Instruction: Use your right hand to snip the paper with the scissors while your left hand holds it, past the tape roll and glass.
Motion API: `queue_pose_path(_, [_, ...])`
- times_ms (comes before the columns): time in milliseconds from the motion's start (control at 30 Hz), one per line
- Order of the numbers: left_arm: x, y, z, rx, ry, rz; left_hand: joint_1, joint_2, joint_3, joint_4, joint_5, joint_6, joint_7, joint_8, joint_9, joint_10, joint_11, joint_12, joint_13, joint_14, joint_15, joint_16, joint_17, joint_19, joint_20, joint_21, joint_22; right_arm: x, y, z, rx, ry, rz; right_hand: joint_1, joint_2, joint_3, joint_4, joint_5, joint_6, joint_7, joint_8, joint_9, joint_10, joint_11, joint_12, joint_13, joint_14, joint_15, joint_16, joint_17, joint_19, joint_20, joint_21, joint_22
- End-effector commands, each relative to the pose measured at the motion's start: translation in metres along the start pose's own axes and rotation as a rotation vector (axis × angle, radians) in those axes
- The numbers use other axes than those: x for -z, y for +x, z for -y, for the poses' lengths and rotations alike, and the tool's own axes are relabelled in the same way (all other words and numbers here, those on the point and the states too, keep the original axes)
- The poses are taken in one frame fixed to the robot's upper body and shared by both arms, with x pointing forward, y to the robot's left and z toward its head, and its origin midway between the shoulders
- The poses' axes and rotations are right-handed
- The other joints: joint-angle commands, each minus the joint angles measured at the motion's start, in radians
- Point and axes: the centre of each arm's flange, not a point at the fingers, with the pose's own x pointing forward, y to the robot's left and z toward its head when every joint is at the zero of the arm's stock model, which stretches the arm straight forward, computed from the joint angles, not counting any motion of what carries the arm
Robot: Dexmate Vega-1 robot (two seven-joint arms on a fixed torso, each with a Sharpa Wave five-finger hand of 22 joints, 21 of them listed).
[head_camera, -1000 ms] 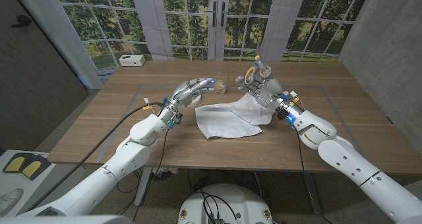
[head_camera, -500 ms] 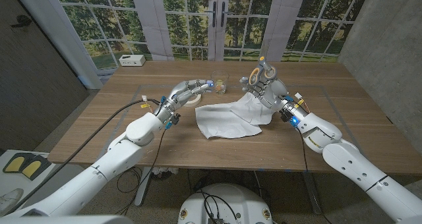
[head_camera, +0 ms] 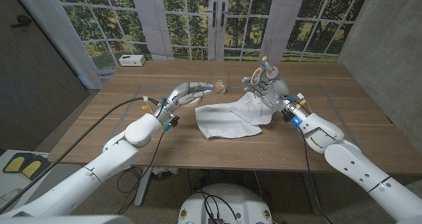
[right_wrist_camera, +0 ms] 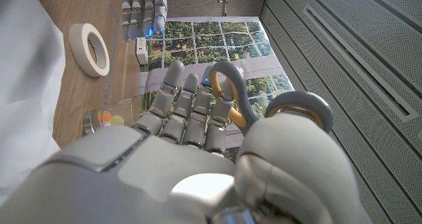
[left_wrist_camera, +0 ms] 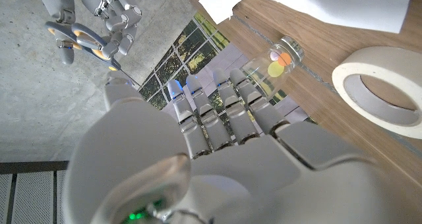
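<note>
Head view: the right hand [head_camera: 264, 85] gripped the grey-and-orange-handled scissors [head_camera: 264, 71] above the far corner of the white sheet of paper [head_camera: 231, 118], which lay on the wooden table [head_camera: 99, 128]. The left hand [head_camera: 191, 91], fingers extended and apart, held nothing, over the white tape roll [head_camera: 188, 99] near the clear glass [head_camera: 219, 86].

Left wrist view: left hand [left_wrist_camera: 211, 138] fingers pointed toward the glass [left_wrist_camera: 273, 62]; tape roll [left_wrist_camera: 382, 85] lay beside it.

Right wrist view: right hand [right_wrist_camera: 191, 145] fingers were through the scissors' [right_wrist_camera: 227, 95] loops.
</note>
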Motion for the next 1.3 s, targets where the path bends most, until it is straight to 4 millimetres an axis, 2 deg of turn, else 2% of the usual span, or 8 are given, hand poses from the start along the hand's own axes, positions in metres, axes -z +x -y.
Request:
queue_pose_path(33, [-0.004, 0.001, 0.008, -0.003, 0.151, 0.016, 0.014, -0.002, -0.020, 0.000, -0.003, -0.031, -0.003, -0.008, 0.002, -0.021, -0.001, 0.002, 0.003, -0.061, -0.150, -0.005, 0.000, -0.024, -0.005, -0.012, 0.001, -0.001, 0.000, 0.001, -0.002, -0.001, -0.005, 0.000, 0.004, -0.002, -0.011, 0.000, -0.001, 0.003, 0.012, 0.006, 0.003, 0.000, -0.004, 0.004, 0.005, -0.052, -0.002, 0.001, 0.010, 0.001, -0.002, 0.003])
queue_pose_path(100, [-0.005, 0.002, 0.009, -0.008, 0.184, 0.020, 0.015, -0.001, -0.024, 0.001, -0.003, -0.046, -0.002, -0.011, 0.002, -0.031, -0.001, 0.002, 0.003, -0.078, -0.150, -0.004, 0.000, -0.032, -0.007, -0.016, 0.000, -0.001, 0.000, 0.001, -0.004, 0.001, -0.003, 0.002, 0.005, -0.001, -0.012, 0.000, -0.002, 0.000, 0.013, 0.006, -0.003, -0.012, -0.008, 0.004, 0.005, -0.051, -0.003, 0.001, 0.011, 0.001, -0.003, 0.003])
queue_pose_path(300, [-0.003, 0.005, 0.012, -0.005, 0.235, 0.019, 0.018, 0.002, -0.037, 0.003, -0.002, -0.104, -0.003, -0.014, 0.003, -0.076, 0.000, -0.003, 0.003, -0.121, -0.149, 0.002, 0.000, -0.046, -0.003, -0.024, -0.003, -0.001, 0.000, 0.000, -0.005, 0.003, -0.010, 0.001, 0.006, -0.001, -0.012, 0.000, -0.002, 0.002, 0.016, 0.006, 0.002, 0.003, -0.011, 0.004, 0.007, -0.050, -0.006, 0.001, 0.013, 0.000, -0.005, 0.003])
queue_pose_path(400, [-0.002, 0.008, 0.013, 0.024, 0.255, 0.032, 0.020, 0.003, -0.040, 0.003, -0.001, -0.115, -0.003, -0.013, 0.004, -0.088, 0.000, -0.002, 0.003, -0.135, -0.148, 0.001, 0.000, -0.052, 0.009, -0.027, -0.004, -0.001, -0.001, -0.001, -0.006, 0.004, -0.010, 0.001, 0.006, -0.001, -0.012, -0.001, 0.001, 0.001, 0.017, 0.004, 0.002, 0.001, -0.013, 0.004, 0.009, -0.050, -0.006, 0.001, 0.014, 0.000, -0.005, 0.003])
queue_pose_path(500, [-0.001, 0.012, 0.013, 0.034, 0.245, 0.039, 0.005, -0.013, -0.057, 0.008, -0.005, -0.123, -0.003, -0.008, 0.004, -0.108, 0.000, -0.001, 0.004, -0.164, -0.144, 0.000, 0.000, -0.067, 0.018, -0.035, -0.005, -0.001, -0.001, -0.002, -0.007, 0.004, -0.012, 0.001, 0.006, -0.001, -0.013, -0.001, 0.000, 0.002, 0.017, 0.003, 0.002, 0.002, -0.014, 0.004, 0.009, -0.050, -0.007, 0.001, 0.015, 0.000, -0.006, 0.003])
queue_pose_path(700, [-0.002, 0.019, 0.013, 0.038, 0.302, 0.051, 0.001, -0.015, -0.061, 0.010, -0.005, -0.125, -0.003, -0.007, 0.004, -0.113, 0.000, 0.000, 0.004, -0.172, -0.145, 0.000, 0.000, -0.070, 0.019, -0.036, -0.006, -0.001, -0.002, -0.003, -0.001, 0.004, -0.008, 0.002, 0.006, 0.000, -0.014, -0.001, -0.004, 0.003, 0.018, 0.004, 0.000, 0.002, -0.018, 0.004, 0.011, -0.050, -0.008, 0.001, 0.016, 0.000, -0.008, 0.003])
queue_pose_path(1033, [-0.002, 0.029, 0.018, 0.079, 0.351, 0.077, -0.009, -0.033, -0.079, 0.015, -0.007, -0.140, -0.003, -0.002, 0.003, -0.172, 0.000, -0.001, 0.002, -0.251, -0.144, -0.002, -0.001, -0.096, 0.005, -0.049, -0.010, -0.002, -0.003, -0.003, 0.002, 0.000, -0.007, 0.006, 0.008, 0.002, -0.017, -0.001, -0.005, 0.005, 0.021, 0.001, 0.000, 0.005, -0.023, 0.004, 0.011, -0.049, -0.011, 0.001, 0.017, -0.001, -0.011, 0.003])
queue_pose_path(1300, [-0.008, 0.031, 0.021, 0.075, 0.457, 0.097, -0.016, -0.041, -0.083, 0.018, -0.008, -0.174, -0.002, -0.010, 0.003, -0.192, 0.000, 0.000, 0.001, -0.270, -0.142, 0.002, -0.001, -0.106, 0.012, -0.053, -0.012, -0.002, -0.001, -0.003, -0.002, 0.000, -0.009, 0.007, 0.010, 0.004, -0.017, -0.001, -0.006, 0.008, 0.023, 0.000, 0.000, 0.007, -0.028, 0.004, 0.012, -0.049, -0.013, 0.001, 0.019, -0.001, -0.013, 0.003])
